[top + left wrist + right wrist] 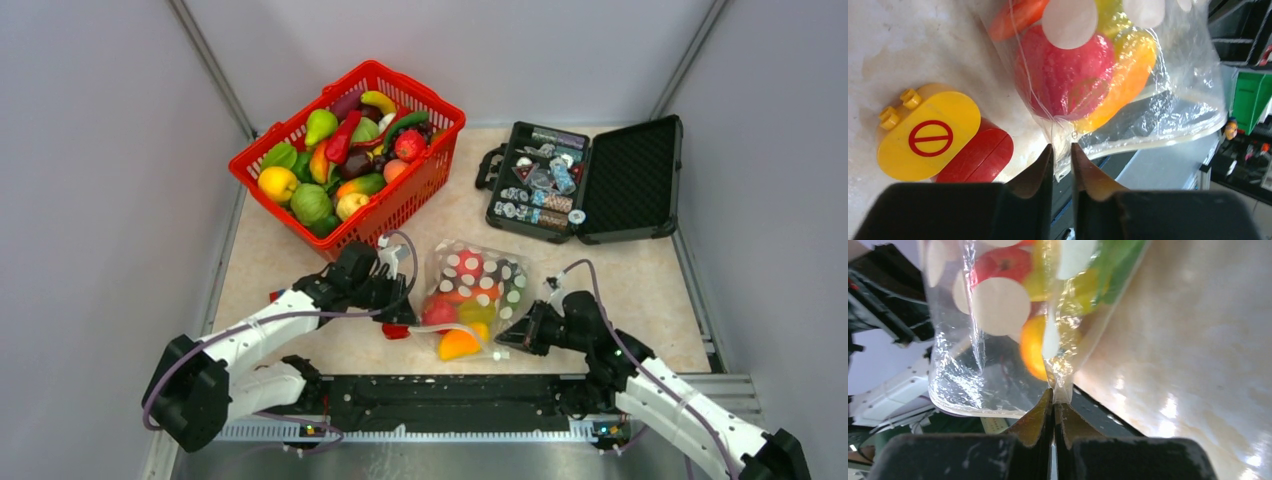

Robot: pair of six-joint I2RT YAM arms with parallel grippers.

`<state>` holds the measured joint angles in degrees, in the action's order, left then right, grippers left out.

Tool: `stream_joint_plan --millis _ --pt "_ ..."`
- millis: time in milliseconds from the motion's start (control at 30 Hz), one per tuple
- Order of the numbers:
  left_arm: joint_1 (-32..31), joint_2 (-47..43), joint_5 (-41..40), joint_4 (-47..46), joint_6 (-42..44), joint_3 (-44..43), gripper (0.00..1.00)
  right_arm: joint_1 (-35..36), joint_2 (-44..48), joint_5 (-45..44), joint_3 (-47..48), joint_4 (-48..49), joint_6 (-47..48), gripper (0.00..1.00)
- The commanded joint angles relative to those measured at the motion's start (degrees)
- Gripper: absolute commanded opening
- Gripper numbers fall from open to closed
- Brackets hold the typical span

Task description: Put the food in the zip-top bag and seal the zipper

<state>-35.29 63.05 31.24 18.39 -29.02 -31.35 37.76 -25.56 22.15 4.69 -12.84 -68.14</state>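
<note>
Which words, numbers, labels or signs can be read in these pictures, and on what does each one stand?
No words or numbers are readable.
Sign without letters: a red circle with a horizontal bar, on the yellow-and-red block.
Too small to read: any print on the small contents of the black case.
No text, only white dots: the zip-top bag.

No words can be read. One sign is seen — a red ring with a bar across — on the yellow block beside the left gripper.
</note>
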Motion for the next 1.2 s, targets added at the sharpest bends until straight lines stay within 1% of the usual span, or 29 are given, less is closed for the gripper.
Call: stream_joint_plan --millis 0,100,133,167,200,433,533,667,767,833,967,1167 --pt "-0.13 -1.68 3.18 -5.15 -1.69 -3.40 0.14 0.41 -0.16 -2.69 6.75 4.69 -1.48 0.00" --pt "-0.08 -2.44 2.46 -4.50 -1.78 -5.27 0.06 -0.05 -0.59 -4.19 9.43 5.00 -1.20 0.00" --pt "-0.07 -2.67 1.99 -4.55 -1.83 -5.78 0.05 -0.32 -0.81 -4.27 10.18 5.53 -1.13 0.00" --pt "-0.08 -2.89 1.31 -4.76 -1.90 -6.30 0.01 -0.65 -1.08 -4.31 10.93 6.04 -1.11 0.00" --pt "-0.01 -3.00 0.69 -4.73 -2.11 -7.06 0.00 -1.13 -1.43 -4.38 11.62 6.54 -0.95 0.00" --pt "0.47 -3.85 -1.30 -5.24 -3.04 -14.26 0.00 -6.04 -6.31 -4.49 18.47 9.32 0.83 0.00" --pt "1.06 -3.24 -1.32 -4.91 -2.67 -19.48 0.00 -6.94 -9.27 -3.87 22.33 12.19 1.53 0.00" --pt "2.13 -1.82 -4.00 0.57 -0.31 -26.86 0.00 -8.12 -12.55 -3.52 28.01 11.84 2.05 0.00" --pt "3.19 -2.02 -6.26 2.19 0.17 -29.14 0.00 -9.52 -14.60 -2.56 30.76 10.96 1.10 0.00" --pt "4.02 -2.23 -6.48 1.96 0.37 -29.64 0.00 -11.04 -15.40 -0.59 30.70 12.34 -0.99 0.00" --pt "5.24 -2.16 -8.00 3.09 1.10 -31.04 0.00 -14.98 -15.65 3.67 28.58 20.22 -5.42 0.00" --pt "6.26 -2.96 -8.76 4.16 1.75 -33.47 0.00 -17.85 -15.84 4.89 29.41 21.13 -6.25 0.00"
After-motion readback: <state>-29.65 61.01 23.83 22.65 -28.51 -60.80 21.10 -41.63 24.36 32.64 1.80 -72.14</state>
